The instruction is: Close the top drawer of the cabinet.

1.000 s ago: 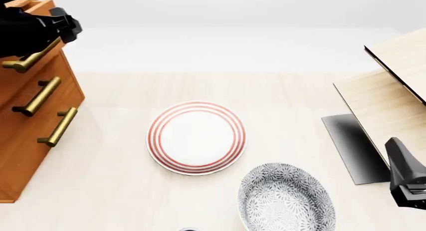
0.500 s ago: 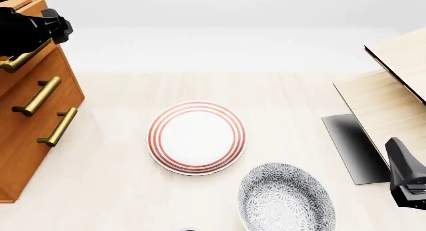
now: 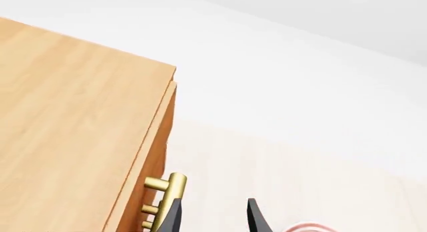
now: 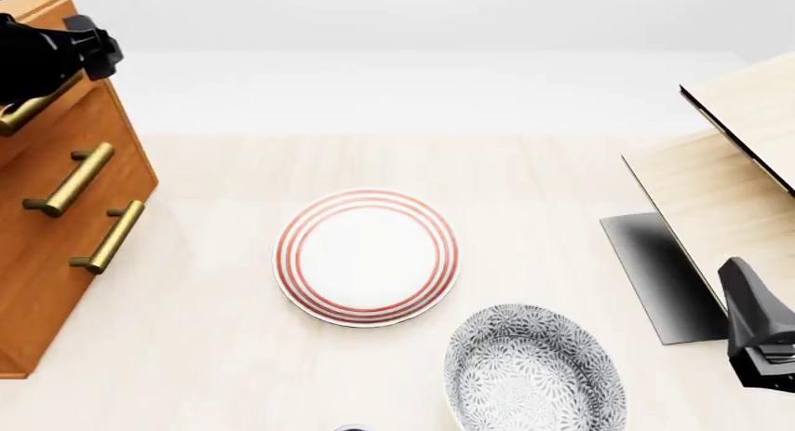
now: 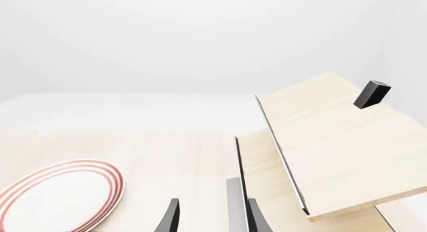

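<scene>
The orange-brown cabinet (image 4: pixel 50 282) stands at the left edge of the front view. Its top drawer (image 4: pixel 73 101), with a brass handle (image 4: pixel 28 114), looks about level with the two lower drawer fronts. My left gripper (image 4: pixel 89 42) is open and sits against the top drawer's front, just above its handle. In the left wrist view the cabinet top (image 3: pixel 67 132) fills one side and the brass handle (image 3: pixel 167 188) lies beside one fingertip (image 3: pixel 170 217). My right gripper (image 4: pixel 758 343) is open and empty at the front right, far from the cabinet.
A red-ringed white plate (image 4: pixel 367 257) lies mid-table and a grey patterned plate (image 4: pixel 534 370) lies in front of it. A pale wood unit (image 4: pixel 733 170) with a black panel (image 4: pixel 658 273) stands at the right, close to my right gripper.
My left gripper has moved left toward the cabinet, and the top drawer's front and handle have slid in with it. The right arm has not moved.
</scene>
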Robot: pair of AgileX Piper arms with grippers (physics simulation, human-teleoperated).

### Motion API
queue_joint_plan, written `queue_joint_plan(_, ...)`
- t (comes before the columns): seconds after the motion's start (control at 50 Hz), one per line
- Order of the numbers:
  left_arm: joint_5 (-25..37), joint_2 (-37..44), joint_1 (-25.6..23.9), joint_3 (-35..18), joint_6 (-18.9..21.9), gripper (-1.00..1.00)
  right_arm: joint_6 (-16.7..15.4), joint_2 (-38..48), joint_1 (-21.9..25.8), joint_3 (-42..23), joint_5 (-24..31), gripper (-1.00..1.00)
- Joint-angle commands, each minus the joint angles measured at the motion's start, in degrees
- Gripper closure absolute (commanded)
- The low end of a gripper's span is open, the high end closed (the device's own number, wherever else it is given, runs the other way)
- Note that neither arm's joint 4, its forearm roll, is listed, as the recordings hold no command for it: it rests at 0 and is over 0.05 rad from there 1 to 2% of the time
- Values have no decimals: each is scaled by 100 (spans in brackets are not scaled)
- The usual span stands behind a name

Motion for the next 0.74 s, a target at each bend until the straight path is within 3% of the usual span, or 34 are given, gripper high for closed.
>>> queue_joint_plan(0.02,178,221,234,103,-84,-100,-7,16,2,-1,-18,-100)
queue_joint_plan(0.74,182,256,505,42,-203,-100,-9,108,-9,0,-105,-100)
